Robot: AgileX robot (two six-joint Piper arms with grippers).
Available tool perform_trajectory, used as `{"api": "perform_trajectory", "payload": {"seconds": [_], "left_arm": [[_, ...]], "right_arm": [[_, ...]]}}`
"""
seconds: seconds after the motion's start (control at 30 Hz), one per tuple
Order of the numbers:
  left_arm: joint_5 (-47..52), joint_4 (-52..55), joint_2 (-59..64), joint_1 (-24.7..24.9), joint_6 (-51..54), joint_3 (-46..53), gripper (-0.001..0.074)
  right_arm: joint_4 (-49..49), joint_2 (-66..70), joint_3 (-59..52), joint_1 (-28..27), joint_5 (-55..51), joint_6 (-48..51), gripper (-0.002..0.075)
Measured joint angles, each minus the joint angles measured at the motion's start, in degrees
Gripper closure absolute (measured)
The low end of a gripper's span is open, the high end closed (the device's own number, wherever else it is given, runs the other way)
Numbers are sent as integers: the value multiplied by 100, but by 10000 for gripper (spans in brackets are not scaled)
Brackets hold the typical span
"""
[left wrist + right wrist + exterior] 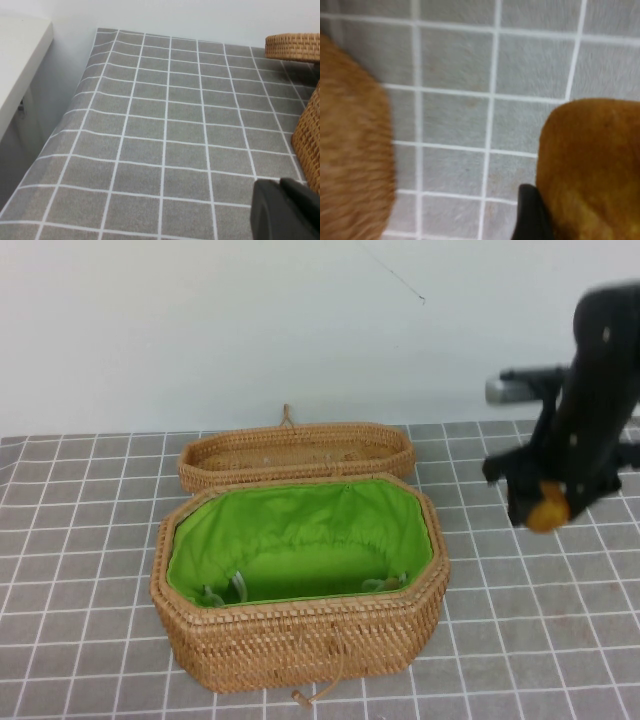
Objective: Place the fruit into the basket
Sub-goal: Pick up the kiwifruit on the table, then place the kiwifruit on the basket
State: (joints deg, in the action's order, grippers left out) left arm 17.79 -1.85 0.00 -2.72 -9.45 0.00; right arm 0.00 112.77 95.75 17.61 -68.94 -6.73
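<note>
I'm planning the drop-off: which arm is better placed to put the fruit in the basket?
Right. The right gripper holds the fruit raised beside the open basket. The left gripper is low over the table outside the basket, holding nothing visible.

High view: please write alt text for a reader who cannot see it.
The right gripper, raised above the grey checked tablecloth to the right of the open tan wicker basket with green lining, holds a small orange-brown fruit. The basket's wicker lid lies open behind it; the left gripper is out of this view.
</note>
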Motion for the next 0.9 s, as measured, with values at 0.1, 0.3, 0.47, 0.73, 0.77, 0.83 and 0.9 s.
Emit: {"api": "perform_trajectory", "payload": {"seconds": [0.1,0.3,0.47,0.73,0.77,0.83,0.9], "left_arm": [[0,0,0,0,0,0,738],[0,0,0,0,-11,0,738],[0,0,0,0,-11,0,738],[0,0,0,0,-11,0,738],[0,0,0,0,-11,0,738],[0,0,0,0,-11,0,738],[0,0,0,0,-11,0,738]], "right_arm": [[233,0,709,0,-482,155,347],[2090,0,1650,96,-540,625,347],[2974,25,1717,614,-497,1064,347],[2488,370,1717,1840,-592,1811,347],[2416,455,1717,1934,-592,1877,347],[2178,656,1717,2133,-592,1914,347],[1918,879,1717,2235,-592,1900,347]]}}
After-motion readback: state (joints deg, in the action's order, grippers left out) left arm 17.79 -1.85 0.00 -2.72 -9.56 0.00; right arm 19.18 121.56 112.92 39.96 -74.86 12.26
